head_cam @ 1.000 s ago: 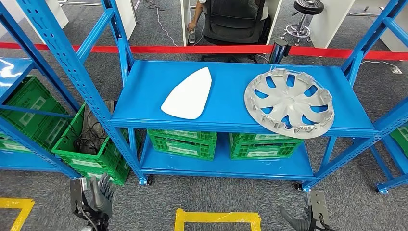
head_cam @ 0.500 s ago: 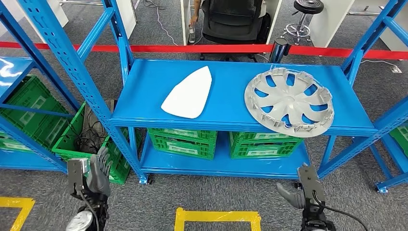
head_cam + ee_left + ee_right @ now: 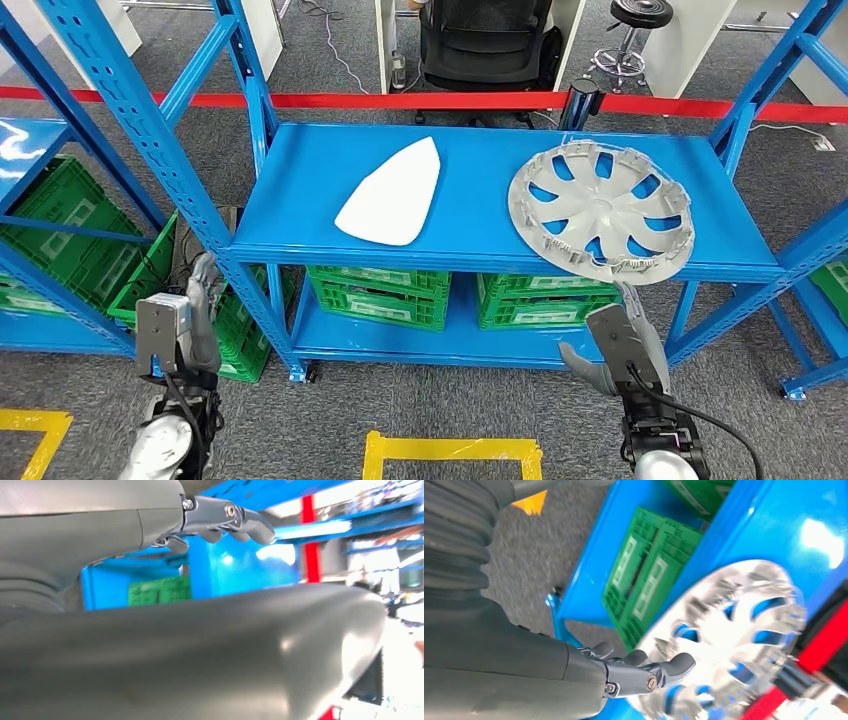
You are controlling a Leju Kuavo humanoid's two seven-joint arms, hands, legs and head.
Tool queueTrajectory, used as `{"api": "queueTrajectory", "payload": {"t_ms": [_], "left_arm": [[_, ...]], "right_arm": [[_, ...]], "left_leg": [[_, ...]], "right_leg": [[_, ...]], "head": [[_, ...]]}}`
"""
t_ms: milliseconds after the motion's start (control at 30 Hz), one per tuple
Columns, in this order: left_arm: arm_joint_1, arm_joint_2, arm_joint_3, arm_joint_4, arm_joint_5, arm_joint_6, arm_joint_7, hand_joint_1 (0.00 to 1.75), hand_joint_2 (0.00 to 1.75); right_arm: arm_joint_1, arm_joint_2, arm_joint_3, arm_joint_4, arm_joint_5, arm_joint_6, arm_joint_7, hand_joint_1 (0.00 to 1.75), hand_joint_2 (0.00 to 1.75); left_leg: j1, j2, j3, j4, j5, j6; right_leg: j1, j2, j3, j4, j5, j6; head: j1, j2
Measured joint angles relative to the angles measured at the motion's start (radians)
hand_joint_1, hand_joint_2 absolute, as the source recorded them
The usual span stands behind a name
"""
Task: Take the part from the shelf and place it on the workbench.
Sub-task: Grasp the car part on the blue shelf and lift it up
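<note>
Though both hands' fingers (image 3: 664,670) are spread and empty, the wheel cover (image 3: 729,640) blurs.

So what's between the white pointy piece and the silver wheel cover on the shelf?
Nothing: in the head view only bare blue shelf separates the white panel from the silver hubcap.

The head view looks down from high up at the blue shelf (image 3: 480,215), with both hands low in the frame. The left wrist view sits very close behind the left hand (image 3: 220,522) and faces the shelf (image 3: 235,562). The right wrist view sits close behind the right hand (image 3: 644,672), turned sideways. It shares the hubcap (image 3: 734,630) and green crates (image 3: 649,580) with the head view.
</note>
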Motion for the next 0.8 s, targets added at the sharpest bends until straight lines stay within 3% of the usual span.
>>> {"api": "queueTrajectory", "payload": {"t_ms": [467, 800], "left_arm": [[0.025, 0.002, -0.003, -0.216, -0.193, 0.105, 0.116, 0.00, 0.00], [0.057, 0.022, -0.004, -0.332, -0.242, 0.170, 0.161, 0.00, 0.00]], "right_arm": [[-0.005, -0.056, 0.046, -0.206, 0.316, 0.094, 0.175, 0.00, 1.75], [0.038, -0.116, 0.034, -0.332, 0.416, 0.059, 0.255, 0.00, 1.75]], "left_leg": [[0.000, -0.001, -0.003, 0.000, 0.000, 0.000], [0.000, -0.002, -0.004, 0.000, 0.000, 0.000]], "right_leg": [[0.000, 0.000, -0.003, 0.000, 0.000, 0.000], [0.000, 0.000, -0.004, 0.000, 0.000, 0.000]], "head": [[0.000, 0.000], [0.001, 0.000]]}}
